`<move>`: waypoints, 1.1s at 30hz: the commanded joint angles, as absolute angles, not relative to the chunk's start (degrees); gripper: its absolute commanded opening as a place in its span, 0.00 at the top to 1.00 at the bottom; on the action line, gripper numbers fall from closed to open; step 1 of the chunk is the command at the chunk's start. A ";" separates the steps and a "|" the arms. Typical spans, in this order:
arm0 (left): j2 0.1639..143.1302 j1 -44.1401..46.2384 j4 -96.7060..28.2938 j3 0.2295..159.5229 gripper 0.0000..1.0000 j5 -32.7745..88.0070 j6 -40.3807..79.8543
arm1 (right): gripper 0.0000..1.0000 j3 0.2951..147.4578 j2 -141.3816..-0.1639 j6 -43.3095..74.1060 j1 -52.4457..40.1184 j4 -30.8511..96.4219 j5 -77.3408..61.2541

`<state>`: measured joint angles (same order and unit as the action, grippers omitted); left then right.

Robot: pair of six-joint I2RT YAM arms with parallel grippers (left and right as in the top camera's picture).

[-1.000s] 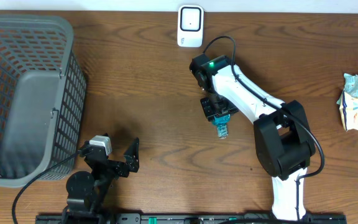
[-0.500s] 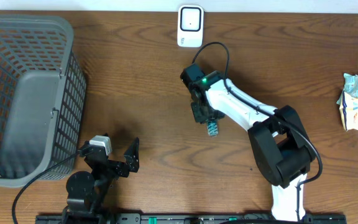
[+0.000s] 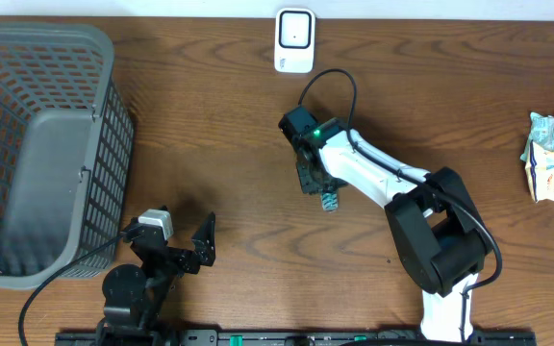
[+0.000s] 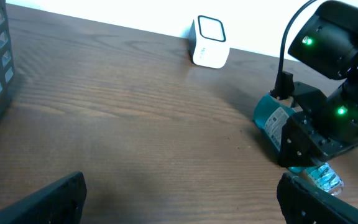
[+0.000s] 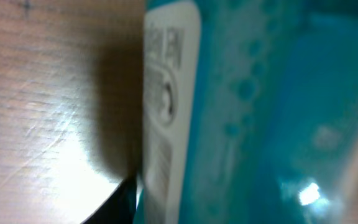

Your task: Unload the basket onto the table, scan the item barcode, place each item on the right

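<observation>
Near the middle of the table (image 3: 200, 115), the right gripper (image 3: 321, 190) pinches a probably light, teal plastic bottle, best held clear of its label (image 5: 166, 106); the left gripper (image 4: 179, 208) gapes empty.

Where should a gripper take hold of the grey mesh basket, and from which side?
Grip the grey mesh basket by the top rim of its right wall, from above. That rim is a thin edge, clear on both sides, so open jaws should straddle it; the left gripper is nearest.
</observation>
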<state>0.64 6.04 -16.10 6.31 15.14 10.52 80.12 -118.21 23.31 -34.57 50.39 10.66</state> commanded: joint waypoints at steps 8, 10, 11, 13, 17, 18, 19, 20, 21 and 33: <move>0.34 5.91 -17.34 5.41 0.02 15.86 10.63 | 0.85 74.65 -122.48 22.04 -35.29 51.64 2.87; 0.34 5.91 -17.34 5.41 0.02 15.86 10.63 | 0.89 74.65 -122.48 22.04 -35.27 51.68 0.78; 0.34 5.91 -17.34 5.41 0.02 15.84 10.63 | 0.90 74.67 -122.48 22.04 -35.24 51.86 -0.30; 0.34 5.91 -17.34 5.41 0.02 15.86 10.63 | 0.91 74.67 -122.48 22.02 -35.05 52.07 -2.24; 0.34 5.91 -17.34 5.41 0.02 15.86 10.63 | 0.93 74.96 -122.48 20.43 -34.46 52.36 -4.21; 0.34 5.91 -17.34 5.41 0.02 15.86 10.63 | 0.94 75.18 -122.48 20.05 -34.17 52.53 -4.56; 0.34 5.91 -17.34 5.41 0.02 15.86 10.63 | 0.95 75.42 -122.48 20.05 -33.85 52.90 -4.95; 0.34 5.91 -17.34 5.41 0.02 15.86 10.63 | 0.96 75.79 -122.48 20.05 -33.50 53.49 -5.85; 0.34 5.91 -17.34 5.41 0.02 15.86 10.63 | 0.98 76.18 -122.48 19.53 -33.10 54.06 -7.31; 0.34 5.91 -17.34 5.41 0.02 15.86 10.63 | 0.99 82.83 -122.48 -7.84 -26.30 61.21 -33.12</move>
<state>0.64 6.04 -16.10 6.31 15.14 10.52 84.18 -118.06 5.58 -27.57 58.72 -17.34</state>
